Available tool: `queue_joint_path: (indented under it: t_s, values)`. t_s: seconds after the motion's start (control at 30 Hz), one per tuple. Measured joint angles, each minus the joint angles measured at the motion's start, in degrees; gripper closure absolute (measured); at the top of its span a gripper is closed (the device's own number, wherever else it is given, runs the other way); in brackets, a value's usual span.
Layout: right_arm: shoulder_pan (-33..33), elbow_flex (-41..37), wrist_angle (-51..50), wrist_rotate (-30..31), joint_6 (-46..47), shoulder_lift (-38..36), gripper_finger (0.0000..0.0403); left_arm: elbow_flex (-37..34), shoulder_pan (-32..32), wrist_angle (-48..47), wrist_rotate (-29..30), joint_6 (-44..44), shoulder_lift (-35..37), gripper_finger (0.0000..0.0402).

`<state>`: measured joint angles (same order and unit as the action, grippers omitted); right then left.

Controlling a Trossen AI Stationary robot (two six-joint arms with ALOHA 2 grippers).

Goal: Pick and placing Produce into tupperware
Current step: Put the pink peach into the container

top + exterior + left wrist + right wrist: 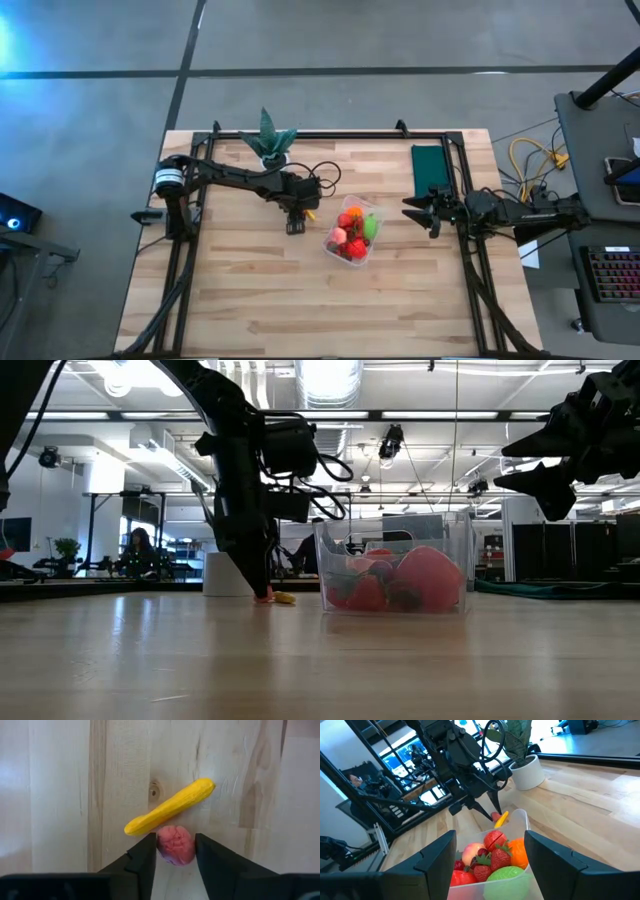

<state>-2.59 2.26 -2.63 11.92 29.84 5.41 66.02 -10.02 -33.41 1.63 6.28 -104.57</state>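
Note:
The clear tub (pixel 352 232) stands right of the table's middle with several red, orange, pink and green produce pieces in it; it also shows in the low view (pixel 395 575) and the right wrist view (pixel 495 870). Just left of it, on the table, lie a yellow long piece (pixel 170 806) and a small pink-red round piece (pixel 175 845). My left gripper (pixel 175 855) points down at the table (pixel 262 592) and is closing on the pink-red piece. My right gripper (pixel 412 208) is open and empty, up in the air right of the tub (pixel 535 465). My left gripper is about to pinch the small pink-red piece by its two opposite sides (pixel 161 845) between its two fingers. The fingers come from above, pointing down. The piece sits on the table, right beside the yellow piece's middle.
A green spiky plant in a white pot (pixel 268 140) stands at the far edge, behind my left arm. A dark green flat cloth (pixel 430 165) lies at the far right. The near half of the wooden table (pixel 300 300) is bare.

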Motion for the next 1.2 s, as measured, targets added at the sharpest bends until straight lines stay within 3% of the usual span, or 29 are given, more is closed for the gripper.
queue_joint_path:
  t_s: [0.33, 0.53, 0.73, 0.83, 0.97, 1.2]
  values:
    - [0.0, 0.0, 0.0, 0.0, 0.0, 0.0, 0.0177, 0.6, 0.0, -1.0, 0.2, 0.0, 0.4, 0.0323]
    - [0.0, 0.0, 0.0, 0.0, 0.0, 0.0, 0.0177, 6.5, 1.1, -1.5, 0.1, -2.8, 6.0, 0.0324]
    - [0.0, 0.0, 0.0, 0.0, 0.0, 0.0, 0.0177, 12.0, 4.1, 9.6, -8.3, -2.6, 10.3, 0.0325]
    - [0.0, 0.0, 0.0, 0.0, 0.0, 0.0, 0.0177, 12.3, 5.7, 15.1, -12.6, -3.6, 8.4, 0.0325]
    - [0.0, 0.0, 0.0, 0.0, 0.0, 0.0, 0.0177, 14.1, 7.9, 17.1, -13.2, -6.0, 3.4, 0.0319]
    - [0.0, 0.0, 0.0, 0.1, 0.0, 0.0, 0.0177, 17.4, 9.2, 16.0, -7.2, -6.1, -0.4, 0.026]
